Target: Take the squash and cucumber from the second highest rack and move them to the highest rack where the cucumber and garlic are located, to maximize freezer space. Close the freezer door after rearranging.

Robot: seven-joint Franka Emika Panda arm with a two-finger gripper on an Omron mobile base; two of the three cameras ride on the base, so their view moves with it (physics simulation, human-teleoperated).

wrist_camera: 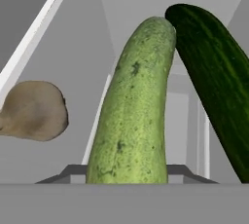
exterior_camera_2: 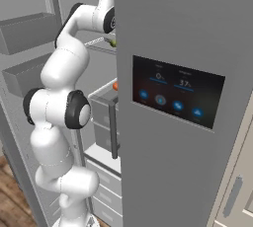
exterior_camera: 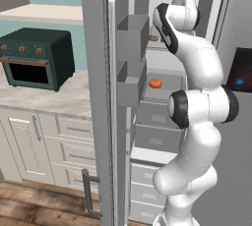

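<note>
You have the light green squash (wrist_camera: 133,106) right in front of the hand camera, its long axis running almost straight away from the lens and leaning slightly to the right toward its far tip. Its near end sits between the two dark finger tips at the bottom of the hand view, so your end effector (wrist_camera: 127,172) is clenched on the squash.

Just beside it on the right lies the dark green cucumber (wrist_camera: 214,82), also lengthwise away from the camera but slanted, its far tip touching or nearly touching the tip of the squash while the near ends spread apart. To the left, well apart from the squash, you see the garlic (wrist_camera: 34,111), a small beige-brown bulb. All three are inside the white-walled freezer (exterior_camera: 162,48), up at the level of the highest rack (exterior_camera_2: 101,48).

From the left base view, your arm reaches up and into the top of the freezer. The freezer door (exterior_camera: 118,107) stands swung open to the left, its grey bins facing inward. A small orange item (exterior_camera: 155,83) rests on a lower shelf. Farther left, a dark green oven (exterior_camera: 35,58) sits on the bench (exterior_camera: 59,97).
</note>
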